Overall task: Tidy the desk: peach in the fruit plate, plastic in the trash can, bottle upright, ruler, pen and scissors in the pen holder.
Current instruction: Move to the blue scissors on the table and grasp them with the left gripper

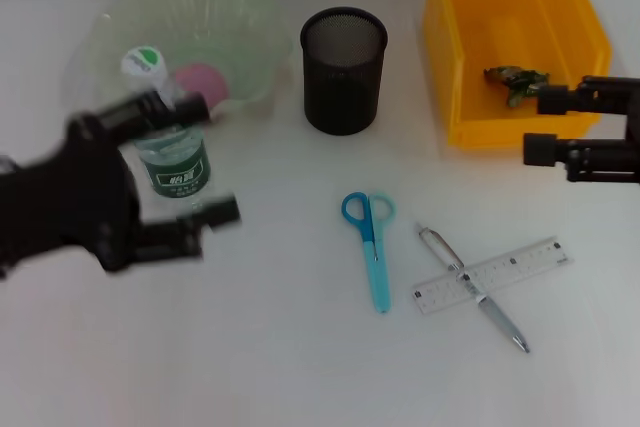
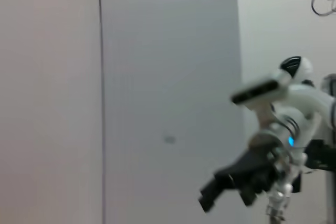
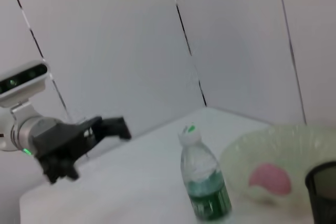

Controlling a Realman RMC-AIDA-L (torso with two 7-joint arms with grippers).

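The clear bottle (image 1: 172, 152) with a green label stands upright on the table in front of the fruit plate (image 1: 245, 22); it also shows in the right wrist view (image 3: 202, 184). A pink peach (image 1: 202, 82) lies in the plate. My left gripper (image 1: 205, 159) is open and blurred, overlapping the bottle in the head view, but the right wrist view shows the left gripper (image 3: 86, 137) apart from it. My right gripper (image 1: 545, 125) is open beside the yellow trash can (image 1: 455, 67), where the plastic (image 1: 515, 82) lies. Blue scissors (image 1: 372, 242), a pen (image 1: 470, 282) and a clear ruler (image 1: 520, 265) lie on the table.
The black mesh pen holder (image 1: 343, 69) stands between the plate and the yellow can. The pen lies across the ruler. The left wrist view shows only walls and my right arm's gripper (image 2: 231, 179) farther off.
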